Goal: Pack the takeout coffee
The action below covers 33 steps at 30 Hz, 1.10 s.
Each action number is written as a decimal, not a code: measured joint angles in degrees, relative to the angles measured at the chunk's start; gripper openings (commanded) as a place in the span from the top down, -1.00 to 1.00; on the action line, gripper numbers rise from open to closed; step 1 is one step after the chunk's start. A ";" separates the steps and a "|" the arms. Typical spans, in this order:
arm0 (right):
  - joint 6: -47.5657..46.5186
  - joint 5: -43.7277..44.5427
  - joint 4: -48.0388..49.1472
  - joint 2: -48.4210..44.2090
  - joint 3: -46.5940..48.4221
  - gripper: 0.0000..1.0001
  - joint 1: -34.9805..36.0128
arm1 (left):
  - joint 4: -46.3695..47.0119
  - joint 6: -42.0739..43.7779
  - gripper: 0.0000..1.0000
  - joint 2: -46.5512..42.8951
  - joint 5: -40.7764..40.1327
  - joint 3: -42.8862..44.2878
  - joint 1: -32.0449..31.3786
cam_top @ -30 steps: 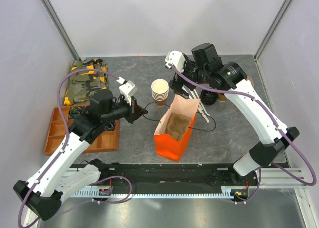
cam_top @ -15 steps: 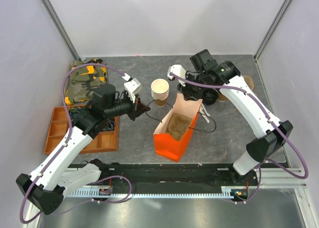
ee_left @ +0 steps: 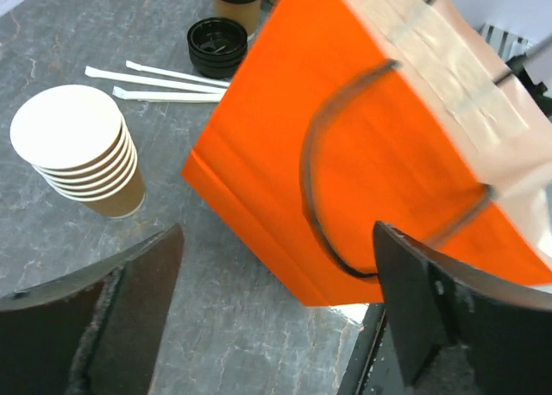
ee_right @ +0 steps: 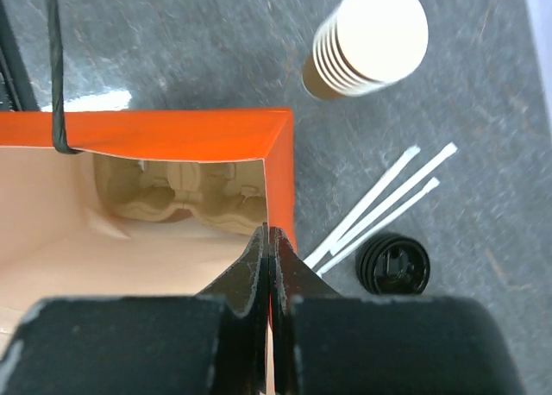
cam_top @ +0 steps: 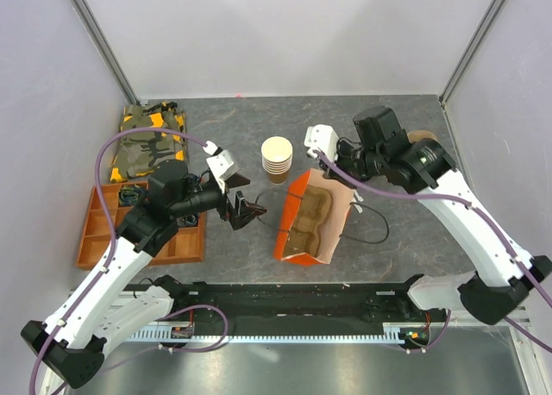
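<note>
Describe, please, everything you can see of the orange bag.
The orange bag looks like paper, pale inside, with black cord handles. It stands open-mouthed on the grey table, a tan moulded tray at its bottom. The right fingers pinch its rim; the left fingers hang open beside it.

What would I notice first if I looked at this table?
The bright orange bag in the middle, leaning over with its mouth open and a brown cup tray inside. The right claw pinches the bag's top edge, and the left claw gapes wide open beside it. Just behind stands a stack of tan paper cups.
</note>
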 measured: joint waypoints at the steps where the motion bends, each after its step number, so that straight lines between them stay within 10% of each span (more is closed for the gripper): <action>1: -0.09 0.37 0.55 -1.40 -0.83 1.00 0.96 | 0.20 -0.31 -0.99 -0.02 -0.13 -0.11 0.00; 20: 3.80 11.02 2.89 -1.33 -4.63 1.00 8.41 | -1.97 -6.88 -0.99 4.61 -11.91 3.93 2.56; 33: 9.49 14.56 5.70 3.45 -5.66 1.00 3.69 | -3.91 -6.64 -0.99 11.76 -0.94 10.43 9.99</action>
